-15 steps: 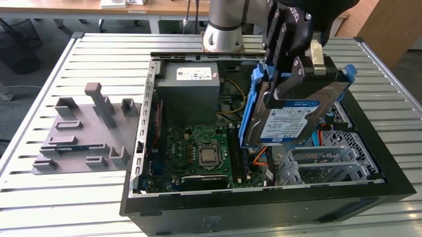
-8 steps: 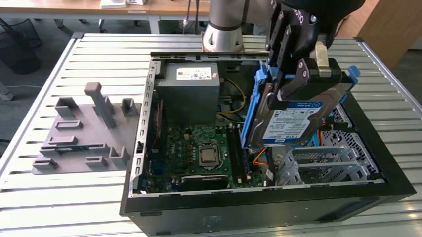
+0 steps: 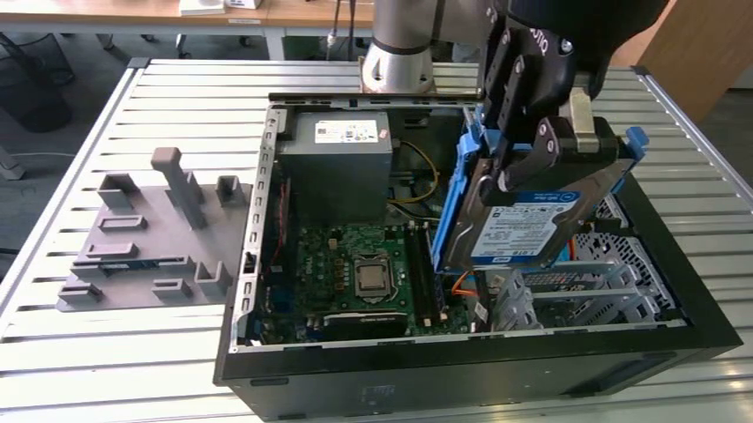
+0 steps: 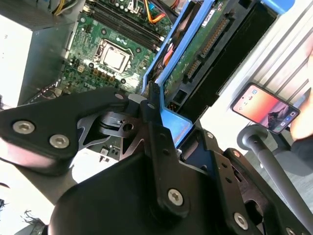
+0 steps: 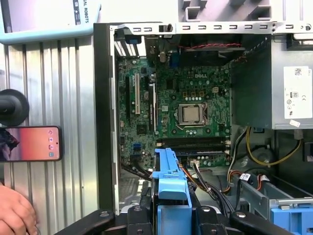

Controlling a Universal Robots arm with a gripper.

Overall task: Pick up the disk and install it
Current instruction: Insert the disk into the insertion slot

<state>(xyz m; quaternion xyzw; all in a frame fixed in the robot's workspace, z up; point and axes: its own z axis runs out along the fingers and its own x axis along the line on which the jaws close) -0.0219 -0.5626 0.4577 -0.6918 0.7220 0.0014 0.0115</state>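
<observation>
Disk (image 3: 524,225) in blue carrier (image 3: 451,211): gripped on edge by the part-open fingers of the gripper (image 3: 569,141), tilted above the drive cage (image 3: 553,295) at the edge of the case (image 3: 471,357) on the exterior view's right; installing step, unseated; likely needs squaring to cage.

Computer case (image 3: 471,370) mid-bench (image 3: 118,370); fixture block (image 3: 153,238) beside it, toward the exterior view's left. Over the drive cage (image 3: 588,286), the disk (image 3: 524,231) hangs tilted.
</observation>
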